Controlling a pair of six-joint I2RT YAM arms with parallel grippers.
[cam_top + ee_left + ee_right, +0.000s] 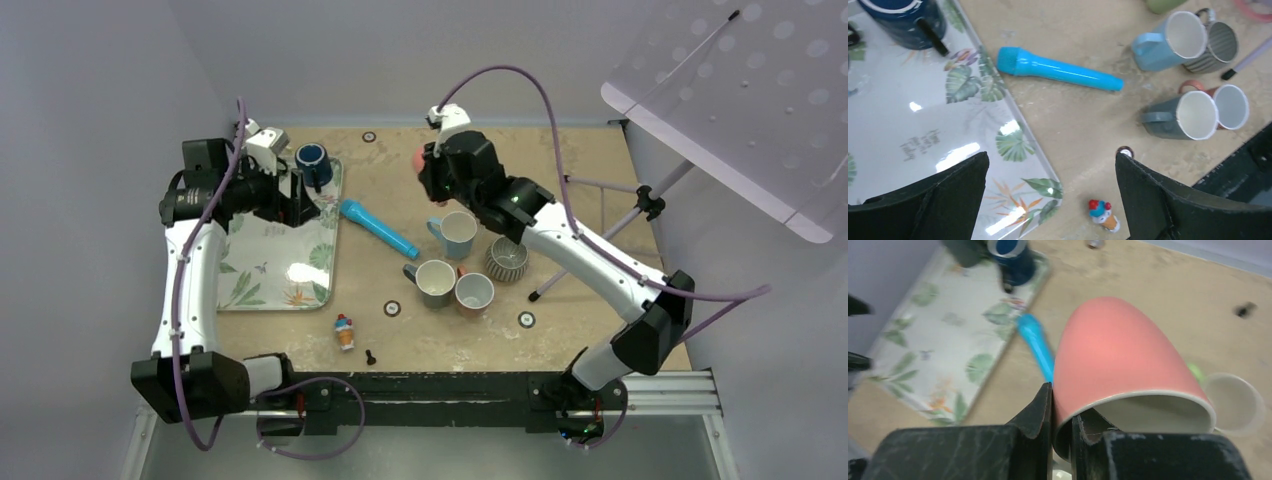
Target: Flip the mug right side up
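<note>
My right gripper (1064, 405) is shut on the rim wall of a pink mug (1118, 355), one finger outside and one inside. The mug is held in the air, tilted, its mouth toward the camera. In the top view only a bit of the pink mug (419, 158) shows beside the right gripper (432, 172), above the middle back of the table. My left gripper (1050, 172) is open and empty over the tray's far part.
A leaf-patterned tray (270, 270) holds a dark blue mug (314, 165). A blue microphone (378, 227) lies beside it. A light blue mug (455, 234), grey mug (433, 282), brown mug (473, 293) and ribbed mug (507, 260) cluster at centre. A small toy (344, 332) stands near front.
</note>
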